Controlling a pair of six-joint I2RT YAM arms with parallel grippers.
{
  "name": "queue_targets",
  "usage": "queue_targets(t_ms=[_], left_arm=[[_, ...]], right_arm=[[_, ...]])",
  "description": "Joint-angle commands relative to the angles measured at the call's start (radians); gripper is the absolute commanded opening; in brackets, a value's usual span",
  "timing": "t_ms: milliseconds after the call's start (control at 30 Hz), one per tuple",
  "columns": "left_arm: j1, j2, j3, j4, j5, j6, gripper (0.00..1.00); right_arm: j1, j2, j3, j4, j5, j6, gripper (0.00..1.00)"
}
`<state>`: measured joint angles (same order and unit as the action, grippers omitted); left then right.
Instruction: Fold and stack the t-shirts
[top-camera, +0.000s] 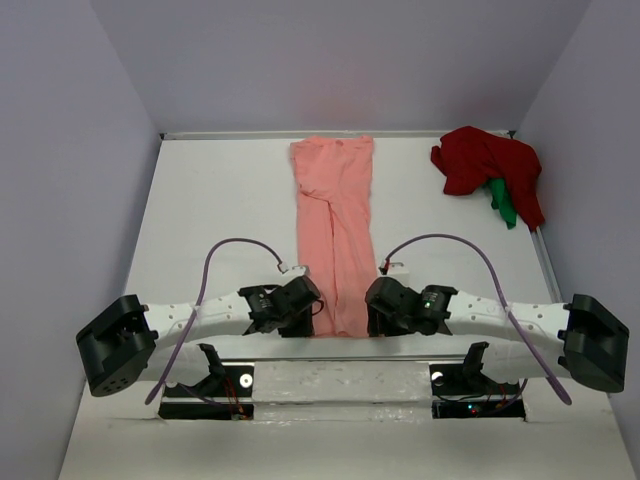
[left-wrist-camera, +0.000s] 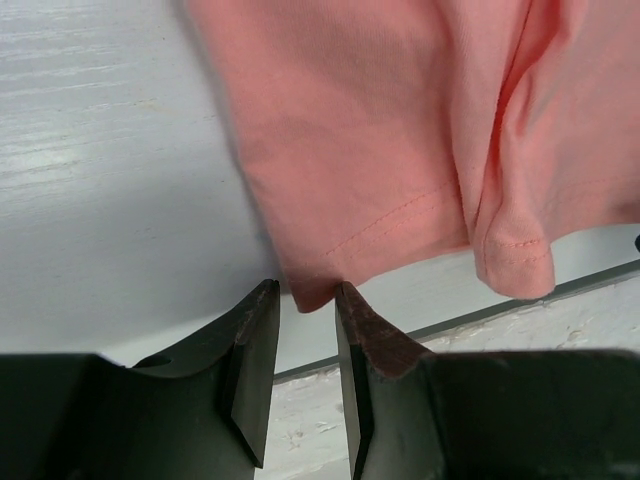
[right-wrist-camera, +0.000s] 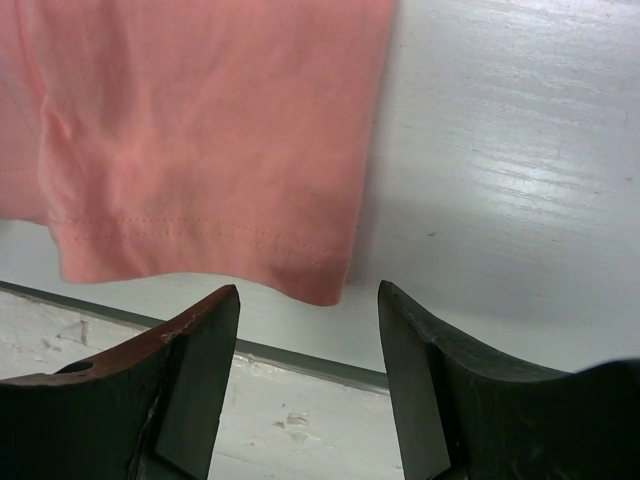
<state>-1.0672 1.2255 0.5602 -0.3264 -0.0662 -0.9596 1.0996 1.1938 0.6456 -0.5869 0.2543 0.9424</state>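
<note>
My left fingers (left-wrist-camera: 352, 325) stand narrow, with the near corner of the pink t-shirt (top-camera: 335, 235) just at their tips (not pinched, as far as I can see). My right fingers (right-wrist-camera: 212, 335) gape wide, just short of its hem. It lies lengthwise mid-way across the worktop (top-camera: 215, 200). The red t-shirt (top-camera: 480, 160) and the green t-shirt (top-camera: 503, 205) are bunched together at the far right.

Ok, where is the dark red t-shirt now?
In the top view the dark red t-shirt lies bunched in the far right corner of the table, a green t-shirt poking out beneath it, right of the salmon-pink t-shirt.
</note>
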Motion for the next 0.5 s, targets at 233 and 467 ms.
queue_targets(t_ms=[233,467], left_arm=[[0.027,-0.026,-0.043,0.046,0.017,0.01,0.4],[0.038,-0.018,-0.046,0.064,0.031,0.024,0.4]], right_arm=[[-0.038,0.018,-0.06,0.09,-0.029,0.024,0.63],[-0.056,0.067,-0.064,0.142,-0.061,0.002,0.63]])
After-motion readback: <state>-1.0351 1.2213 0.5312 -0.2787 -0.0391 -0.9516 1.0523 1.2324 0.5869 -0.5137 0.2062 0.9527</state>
